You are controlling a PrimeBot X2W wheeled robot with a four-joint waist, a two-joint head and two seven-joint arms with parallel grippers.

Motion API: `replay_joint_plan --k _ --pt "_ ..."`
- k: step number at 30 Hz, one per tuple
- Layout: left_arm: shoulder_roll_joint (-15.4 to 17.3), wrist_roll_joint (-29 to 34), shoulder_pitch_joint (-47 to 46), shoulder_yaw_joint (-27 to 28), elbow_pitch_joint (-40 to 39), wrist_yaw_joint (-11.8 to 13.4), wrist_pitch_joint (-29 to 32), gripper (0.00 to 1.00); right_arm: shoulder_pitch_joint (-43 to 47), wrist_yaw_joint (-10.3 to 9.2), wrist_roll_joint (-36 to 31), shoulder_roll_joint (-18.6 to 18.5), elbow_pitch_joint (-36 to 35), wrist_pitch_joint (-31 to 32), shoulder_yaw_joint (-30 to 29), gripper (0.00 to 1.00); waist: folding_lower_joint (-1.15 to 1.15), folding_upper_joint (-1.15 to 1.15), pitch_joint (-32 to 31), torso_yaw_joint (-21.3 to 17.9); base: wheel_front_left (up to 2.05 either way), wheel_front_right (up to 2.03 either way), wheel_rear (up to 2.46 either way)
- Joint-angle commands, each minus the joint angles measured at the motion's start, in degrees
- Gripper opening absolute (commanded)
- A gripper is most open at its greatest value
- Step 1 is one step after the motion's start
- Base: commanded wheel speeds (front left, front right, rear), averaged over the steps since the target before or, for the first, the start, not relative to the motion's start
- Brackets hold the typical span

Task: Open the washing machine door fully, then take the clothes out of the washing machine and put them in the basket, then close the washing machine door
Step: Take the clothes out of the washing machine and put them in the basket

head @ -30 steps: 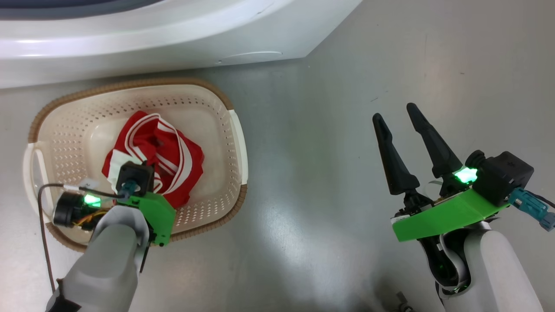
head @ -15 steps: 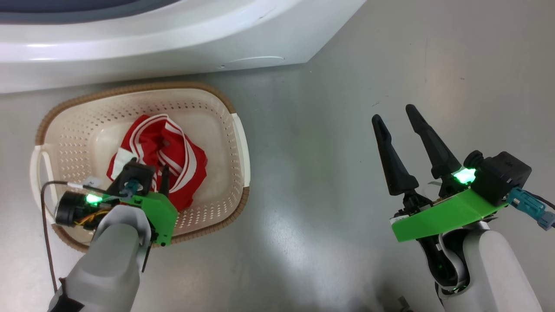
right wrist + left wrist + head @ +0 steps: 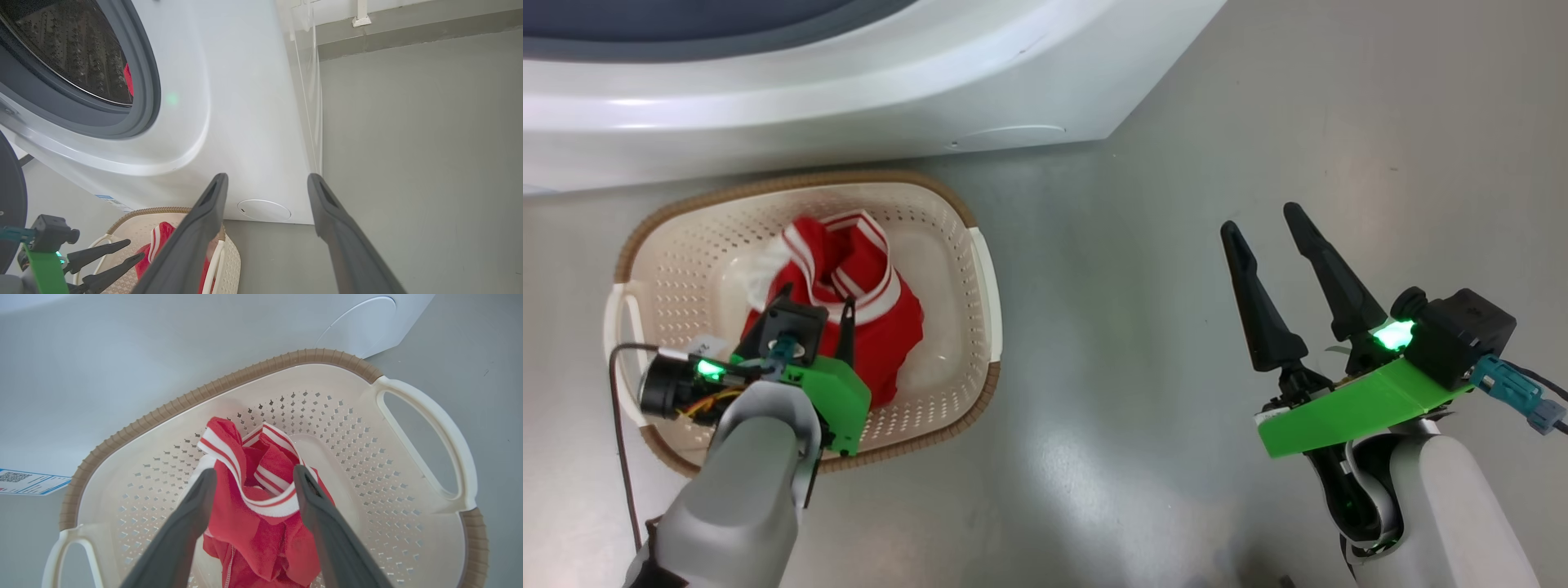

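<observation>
**Red clothes lay in the basket, both grippers spread**

The grey floor [image 3: 1143, 327] was smooth and glossy, with pale patches of reflected light. On it, just in front of the white washing machine [image 3: 849, 106], stood the basket [image 3: 792, 181]. The red clothes [image 3: 886, 318] with white stripes lay crumpled near its middle. The left gripper [image 3: 255, 472] hung over them with its fingers spread, one on each side of the upper fold; whether they touched the cloth I cannot tell. The right gripper [image 3: 1262, 219] was over bare floor, well apart from the basket, with fingers spread and holding nothing. In the right wrist view the drum [image 3: 73, 53] was uncovered, with something red [image 3: 128, 79] inside. A grey wall base [image 3: 408, 36] ran along the back of the room.
</observation>
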Motion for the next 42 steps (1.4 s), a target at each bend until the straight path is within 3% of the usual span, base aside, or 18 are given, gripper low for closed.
replay_joint_plan --k 1,18,32,42 --pt "1.89 0.44 1.68 1.37 -0.67 0.61 -0.7 1.0 0.04 0.09 0.7 0.13 -1.19 -0.57 1.46 1.0 0.0 0.0 -0.35 0.18 0.0 0.0 0.0" --pt "3.34 3.48 7.68 6.19 -16.02 3.06 -0.7 1.0 1.31 0.09 0.8 0.13 -0.22 -0.82 0.63 1.0 0.0 0.0 -5.6 2.0 0.0 0.0 0.0" --pt "3.54 5.89 11.43 8.79 -29.06 3.53 -0.7 1.0 3.32 0.09 0.73 0.13 -0.12 -0.49 -0.03 1.0 0.0 0.0 -10.58 2.93 0.0 0.0 0.0" --pt "3.69 6.0 16.7 10.42 -36.27 4.65 -0.7 1.0 6.5 0.09 0.19 0.13 0.02 -0.12 -1.0 1.0 0.0 0.0 -17.55 3.4 0.0 0.0 0.0"
